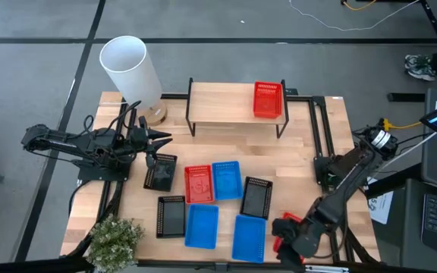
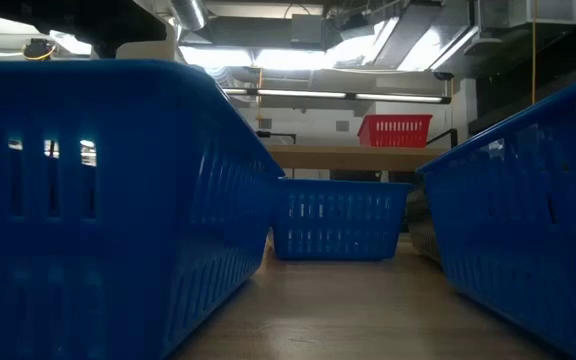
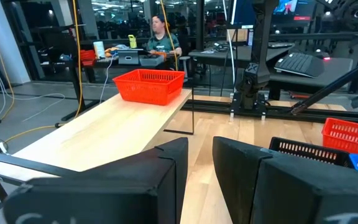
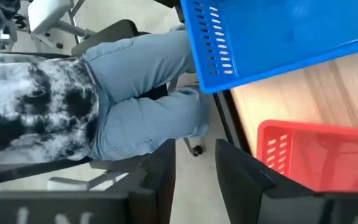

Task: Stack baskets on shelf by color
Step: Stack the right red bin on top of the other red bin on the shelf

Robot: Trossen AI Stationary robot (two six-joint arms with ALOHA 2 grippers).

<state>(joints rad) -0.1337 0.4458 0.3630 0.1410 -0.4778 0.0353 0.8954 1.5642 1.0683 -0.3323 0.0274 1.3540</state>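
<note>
Wood planks make up the counter (image 1: 302, 163), and nearest the lower edge of the high view the right gripper (image 1: 283, 227) hangs over a red basket (image 4: 316, 155) at the lower right corner. Its jaws stand a narrow gap apart with nothing seen between them. Its wrist view shows that basket lying just beside one finger, close to the counter's edge, with a seated person (image 4: 104, 106) beyond. Just left of it lie two blue baskets (image 1: 201, 226), and a little higher in the frame is a loose cluster of black baskets (image 1: 256, 197), another red one (image 1: 198, 183) and a third blue one. At mid left the left gripper (image 1: 161, 140) hovers above the counter, pointing toward the shelf (image 1: 218, 110), its jaws also narrowly parted and empty. Farthest off, at upper centre, the shelf carries a single red basket on the shelf (image 1: 268, 99) at its right end, so most of the sorting appears undone. The likeliest trouble is at the corner: a grasp that lands beside the mesh wall could nudge the near red basket over the edge. A thin perforated wall may also slip or tilt in a narrow pinch. Carried low, it could snag the cluster. Set down off-centre, it might shove the shelf's basket off the plank's end.
</note>
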